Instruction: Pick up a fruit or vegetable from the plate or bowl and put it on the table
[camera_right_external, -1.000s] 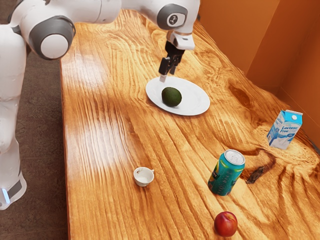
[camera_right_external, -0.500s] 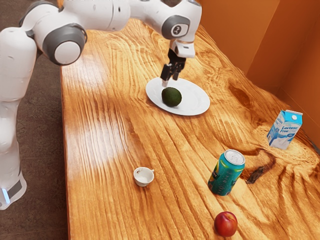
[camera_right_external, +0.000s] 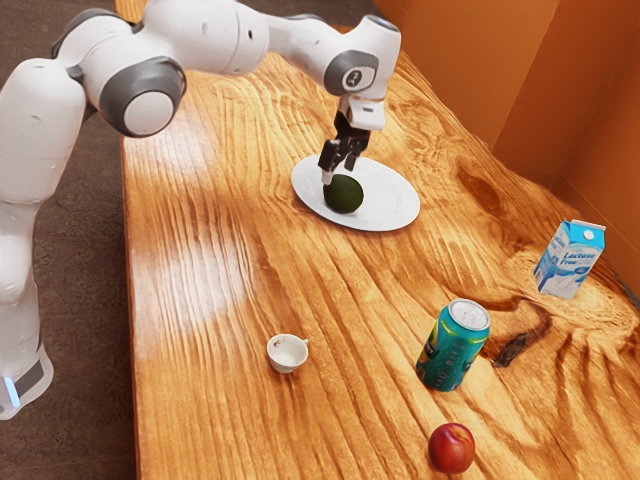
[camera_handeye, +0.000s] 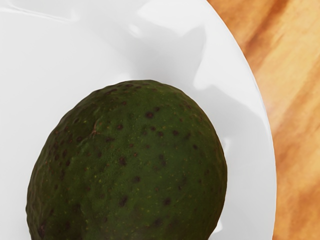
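Black gripper (camera_right_external: 338, 175) released, fingers parted, low at a green avocado (camera_right_external: 344, 197), white plate (camera_right_external: 393, 207) beneath, wooden table (camera_right_external: 215, 250)

The dark green, speckled avocado (camera_right_external: 345, 197) lies on the white plate (camera_right_external: 395, 208) on the wooden table (camera_right_external: 220, 330)

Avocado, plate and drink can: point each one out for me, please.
Avocado (camera_handeye: 127, 162): wrist view, middle of its dark spotted skin.
Plate (camera_right_external: 385, 202): exterior view, bare white part beside the avocado.
Drink can (camera_right_external: 453, 350): exterior view, its printed side.
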